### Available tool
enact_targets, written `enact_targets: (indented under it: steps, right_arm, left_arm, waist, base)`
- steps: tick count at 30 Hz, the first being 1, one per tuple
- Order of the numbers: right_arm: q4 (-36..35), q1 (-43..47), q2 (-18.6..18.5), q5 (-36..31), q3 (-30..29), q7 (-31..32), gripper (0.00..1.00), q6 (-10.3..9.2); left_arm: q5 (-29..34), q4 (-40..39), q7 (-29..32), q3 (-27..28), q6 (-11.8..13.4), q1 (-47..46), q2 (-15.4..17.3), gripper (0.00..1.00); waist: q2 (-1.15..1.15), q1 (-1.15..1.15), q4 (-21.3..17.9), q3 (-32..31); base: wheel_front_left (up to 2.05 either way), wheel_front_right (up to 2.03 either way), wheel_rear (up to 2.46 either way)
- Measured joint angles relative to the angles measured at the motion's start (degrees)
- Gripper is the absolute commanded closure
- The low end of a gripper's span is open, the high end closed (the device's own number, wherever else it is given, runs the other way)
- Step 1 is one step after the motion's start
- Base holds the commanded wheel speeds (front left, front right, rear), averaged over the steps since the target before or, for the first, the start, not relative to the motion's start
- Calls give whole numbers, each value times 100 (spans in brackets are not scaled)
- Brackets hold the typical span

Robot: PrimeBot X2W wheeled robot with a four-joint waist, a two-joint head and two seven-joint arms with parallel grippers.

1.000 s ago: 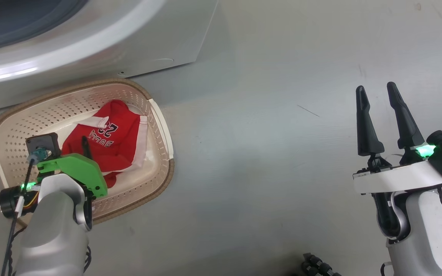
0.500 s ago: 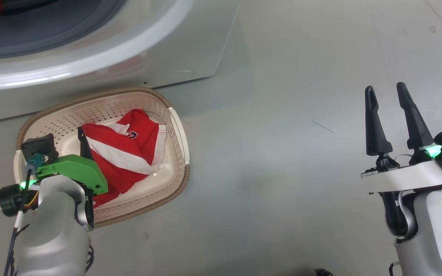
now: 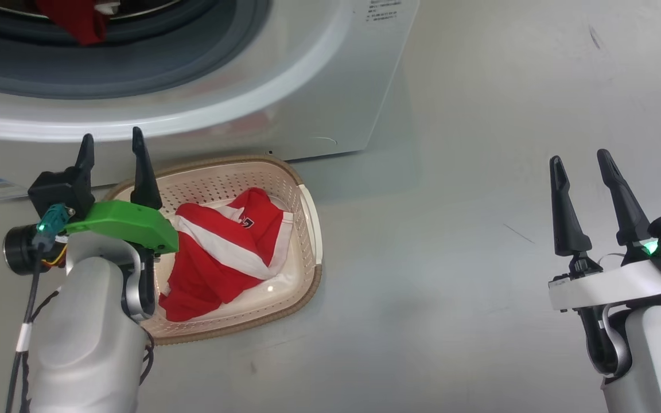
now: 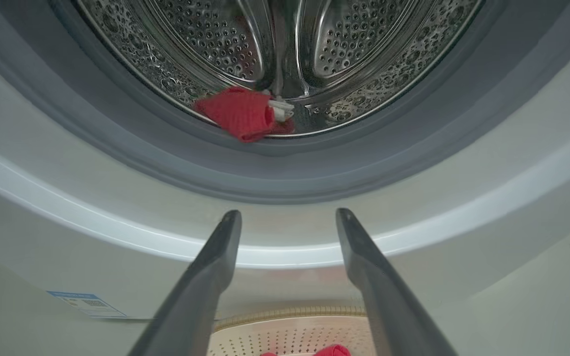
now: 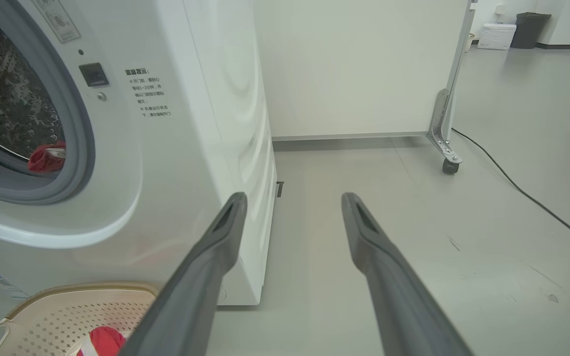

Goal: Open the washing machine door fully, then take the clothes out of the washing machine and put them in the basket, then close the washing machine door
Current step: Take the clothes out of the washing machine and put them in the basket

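The left gripper, wide open and empty, hovers over the basket's left side, aimed at the washer, likely to fetch the red garment at the drum's lip. A red jersey lies in the basket. The right gripper, likewise open and empty, idles far right.

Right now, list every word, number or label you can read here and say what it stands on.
Nothing reads clearly enough to quote.
Printed notice on the washing machine front: several lines, too small.
Blue label low on that front: blurred.
Dark print on the red garment in the basket: folded, only a fragment shows.
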Motion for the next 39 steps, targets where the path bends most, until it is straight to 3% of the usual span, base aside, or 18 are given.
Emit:
enact_targets:
  steps: [17,39]
  right_arm:
    - [136,516,-36,-242,-40,0,0,-2]
    - [215,1166,180,-386,115,0,0,-99]
  left_arm:
    - [321,-1731,0,-426,30,1405,5,0]
    - [391,-2296,0,-657,79,2781,43,0]
  waist:
    - [0,0,526,-988]
    - [0,0,681,-2052]
  base:
    - [0,0,0]
    - [0,0,0]
